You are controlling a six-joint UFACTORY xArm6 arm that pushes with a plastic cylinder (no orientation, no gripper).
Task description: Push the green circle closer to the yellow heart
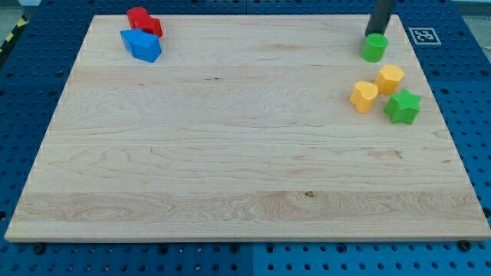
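Starting at the view's left, I see two red blocks touching near the top-left corner of the wooden board, one round and one star-like, and two blue blocks side by side just below them, angular in outline. The wide middle of the board shows only pale wood grain. Moving to the view's right, the yellow heart sits on the right part of the board, with a second yellow block, roughly hexagonal, just beside it up and to the right. A green star lies just right of the heart and below that second yellow block, close to both. Above this cluster, near the top edge, stands the green circle, apart from the heart and almost straight above it in the view. My tip comes down from the view's top and stands right at the far side of the green circle, touching it or nearly so; I cannot tell which. I carry no pincer, only this dark rod, so there is nothing to report as wide, narrow or holding. A black-and-white marker sits off the board's top-right corner.
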